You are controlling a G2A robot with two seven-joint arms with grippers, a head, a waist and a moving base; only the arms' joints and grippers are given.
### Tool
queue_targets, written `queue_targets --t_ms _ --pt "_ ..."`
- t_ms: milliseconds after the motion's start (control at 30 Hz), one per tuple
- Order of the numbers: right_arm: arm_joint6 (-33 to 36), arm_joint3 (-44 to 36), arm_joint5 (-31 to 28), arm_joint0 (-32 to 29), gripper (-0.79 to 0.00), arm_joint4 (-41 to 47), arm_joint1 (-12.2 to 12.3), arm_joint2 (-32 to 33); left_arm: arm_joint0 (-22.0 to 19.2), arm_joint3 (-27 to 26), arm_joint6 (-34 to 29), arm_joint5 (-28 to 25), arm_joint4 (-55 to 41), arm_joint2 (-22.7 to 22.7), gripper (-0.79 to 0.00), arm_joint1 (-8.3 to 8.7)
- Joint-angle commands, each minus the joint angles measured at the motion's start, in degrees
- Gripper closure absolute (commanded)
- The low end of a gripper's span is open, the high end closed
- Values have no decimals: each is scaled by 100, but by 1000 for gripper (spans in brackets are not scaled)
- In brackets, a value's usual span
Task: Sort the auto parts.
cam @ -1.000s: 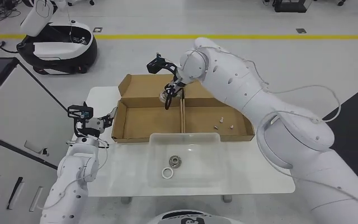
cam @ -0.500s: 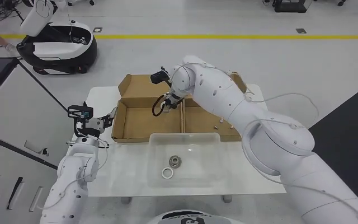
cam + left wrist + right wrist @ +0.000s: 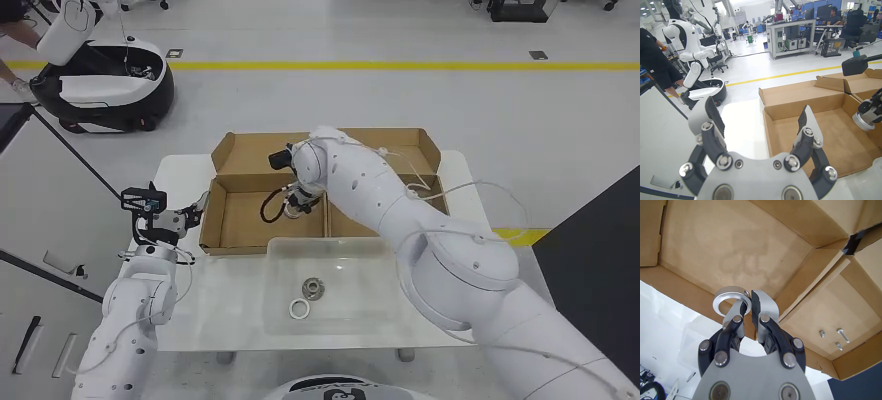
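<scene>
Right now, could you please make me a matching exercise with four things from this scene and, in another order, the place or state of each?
Things:
1. metal ring
2. small bolts
3. white ring
4. left claw

Places or states:
A. lying in the clear bin
B. open, holding nothing
C. lying in the right compartment of the cardboard box
D. gripped by the right claw

Pairs: 1-D, 2-C, 3-A, 4-B.
</scene>
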Motion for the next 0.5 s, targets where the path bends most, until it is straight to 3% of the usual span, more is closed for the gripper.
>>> queue_targets --t_ms 0,467 --pt "-30 121 10 -31 0 -35 -90 -13 0 0 0 0 0 0 -785 0" --pt "-208 726 97 -205 0 -369 -509 -60 0 0 0 0 0 0 -785 0"
